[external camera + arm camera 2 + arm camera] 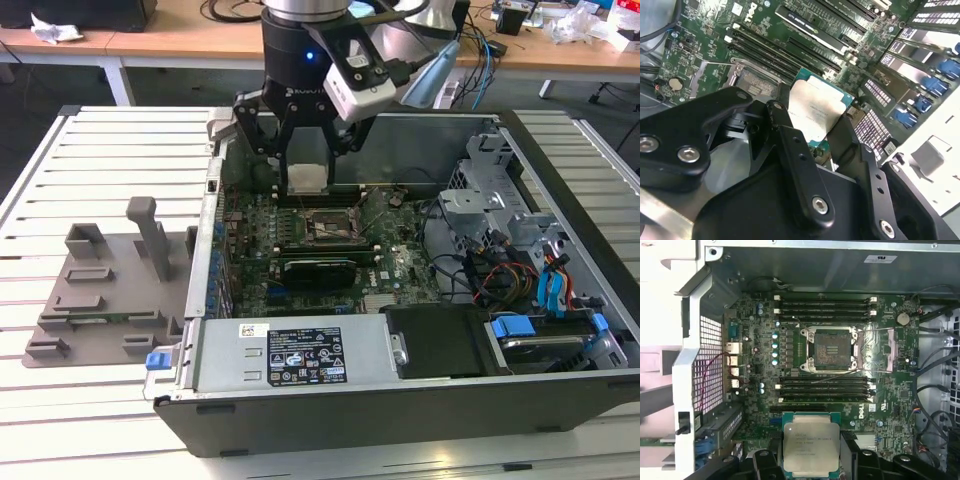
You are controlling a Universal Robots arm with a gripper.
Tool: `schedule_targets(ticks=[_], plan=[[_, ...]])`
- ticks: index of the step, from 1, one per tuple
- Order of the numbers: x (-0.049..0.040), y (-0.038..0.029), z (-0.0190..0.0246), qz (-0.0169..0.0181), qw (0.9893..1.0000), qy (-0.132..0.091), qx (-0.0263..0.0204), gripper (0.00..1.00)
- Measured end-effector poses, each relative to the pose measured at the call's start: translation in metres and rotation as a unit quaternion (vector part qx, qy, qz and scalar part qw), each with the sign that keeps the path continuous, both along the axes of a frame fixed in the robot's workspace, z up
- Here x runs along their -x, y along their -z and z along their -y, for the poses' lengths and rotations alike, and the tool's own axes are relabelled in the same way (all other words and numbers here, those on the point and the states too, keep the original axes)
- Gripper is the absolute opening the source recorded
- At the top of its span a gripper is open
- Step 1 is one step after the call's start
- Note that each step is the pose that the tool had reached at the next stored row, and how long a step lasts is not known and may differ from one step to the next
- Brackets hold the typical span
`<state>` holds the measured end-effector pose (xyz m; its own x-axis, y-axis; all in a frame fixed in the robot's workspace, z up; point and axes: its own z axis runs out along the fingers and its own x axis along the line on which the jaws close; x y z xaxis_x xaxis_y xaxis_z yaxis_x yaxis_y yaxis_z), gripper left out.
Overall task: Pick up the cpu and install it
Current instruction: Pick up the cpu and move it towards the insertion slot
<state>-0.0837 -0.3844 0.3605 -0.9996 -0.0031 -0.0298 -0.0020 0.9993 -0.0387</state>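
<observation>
Gripper hangs in the upper middle of the exterior view, its jaws about half open and clamped on the cpu, which it carries flat with the silver face toward the wrist. Left to right in that view, the grey tray with upright posts lies at lower left on the slatted table, well apart from the chip. The open computer case takes the middle and right, with the motherboard inside. The socket sits just below the held chip and looks bare. By my judgement the pick-up is done; seating the chip in the socket is not yet done.
</observation>
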Motion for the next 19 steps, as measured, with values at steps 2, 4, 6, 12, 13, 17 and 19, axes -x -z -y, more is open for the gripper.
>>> schedule_targets(ticks=[2, 4, 6, 12, 13, 17, 19], plan=[[-0.0019, 0.001, 0.0, 0.0, 1.0, 0.0, 0.0, 0.55], [-0.004, 0.0022, 0.0, 0.0, 1.0, 0.0, 0.0, 0.55], [-0.0068, 0.0039, 0.0, 0.0, 1.0, 0.0, 0.0, 0.55], [-0.0242, 0.0075, -0.0043, 0.0, 1.0, 0.0, 0.0001, 0.55], [-0.0281, 0.0082, -0.0049, 0.0, 1.0, 0.0, 0.0002, 0.55], [-0.0388, 0.0129, -0.0064, 0.0, 1.0, 0.0, 0.0002, 0.55], [-0.0423, 0.018, -0.0083, 0.0, 1.0, 0.0, 0.0002, 0.55]])
